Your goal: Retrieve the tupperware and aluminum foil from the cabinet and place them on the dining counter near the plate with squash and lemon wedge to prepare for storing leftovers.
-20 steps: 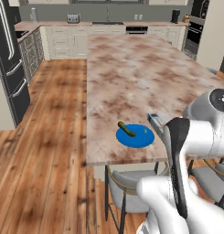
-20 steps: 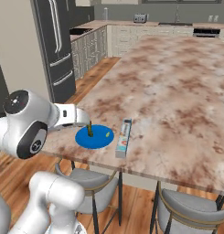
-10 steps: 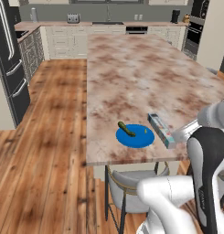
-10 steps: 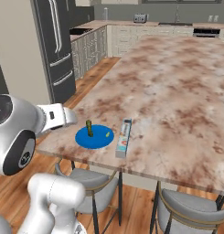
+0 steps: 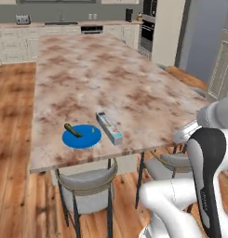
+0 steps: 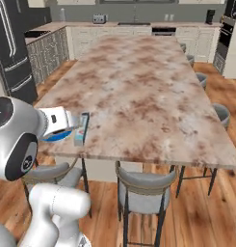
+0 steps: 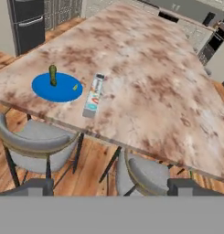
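Observation:
The aluminum foil [image 7: 93,96] box lies flat on the dining counter [image 7: 145,82], just right of the blue plate [image 7: 57,87]. A green squash piece [image 7: 53,75] and a small lemon wedge [image 7: 75,87] sit on the plate. The left base view shows the foil [image 5: 109,128] beside the plate [image 5: 81,136] near the counter's front edge [image 5: 83,160]. My gripper [image 7: 111,188] is open and empty, held back from the counter's edge above the chairs. In the right base view the hand [image 6: 73,120] covers most of the plate, with the foil [image 6: 81,128] beside it. The tupperware is out of view.
Grey chairs [image 7: 33,137] [image 7: 150,176] are tucked under the counter's near edge, with more along its side [image 6: 220,113]. A black fridge [image 6: 11,48] stands at the left. A tall cream panelled cabinet [image 5: 224,60] stands at the far right. Wood floor [image 5: 13,116] surrounds the counter.
The whole picture has shifted, so the base and its cameras have moved. The plate and foil box stay put on the counter. My hand has drawn back from over the plate, still open.

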Tool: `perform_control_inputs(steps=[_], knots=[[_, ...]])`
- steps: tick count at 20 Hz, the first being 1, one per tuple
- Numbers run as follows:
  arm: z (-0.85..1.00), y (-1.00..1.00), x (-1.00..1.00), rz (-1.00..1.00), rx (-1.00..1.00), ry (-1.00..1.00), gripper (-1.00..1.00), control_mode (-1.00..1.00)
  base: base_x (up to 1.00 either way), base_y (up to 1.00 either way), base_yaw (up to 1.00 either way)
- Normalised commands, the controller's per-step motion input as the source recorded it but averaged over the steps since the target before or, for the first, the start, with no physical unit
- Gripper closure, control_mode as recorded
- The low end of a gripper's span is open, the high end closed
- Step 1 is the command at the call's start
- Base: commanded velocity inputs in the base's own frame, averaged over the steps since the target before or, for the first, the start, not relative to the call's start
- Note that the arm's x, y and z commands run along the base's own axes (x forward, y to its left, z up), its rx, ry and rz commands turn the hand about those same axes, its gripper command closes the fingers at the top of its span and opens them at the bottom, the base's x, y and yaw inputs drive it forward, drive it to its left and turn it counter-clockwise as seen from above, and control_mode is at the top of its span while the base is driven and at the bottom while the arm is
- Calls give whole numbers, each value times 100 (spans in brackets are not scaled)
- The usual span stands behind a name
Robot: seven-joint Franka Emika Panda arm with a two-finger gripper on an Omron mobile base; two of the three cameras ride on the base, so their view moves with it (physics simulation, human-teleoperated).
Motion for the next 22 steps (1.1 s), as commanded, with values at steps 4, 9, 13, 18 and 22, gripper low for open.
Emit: perform_control_inputs(steps=[4, 9, 13, 18, 22], knots=[[0, 0, 0, 0, 0, 0, -100, 100, 13, -100, -63], [0, 0, 0, 0, 0, 0, -100, 100, 27, -94, -63], [0, 0, 0, 0, 0, 0, -100, 100, 52, -89, -57], [0, 0, 0, 0, 0, 0, -100, 100, 90, -68, -43], [0, 0, 0, 0, 0, 0, -100, 100, 100, -46, -30]])
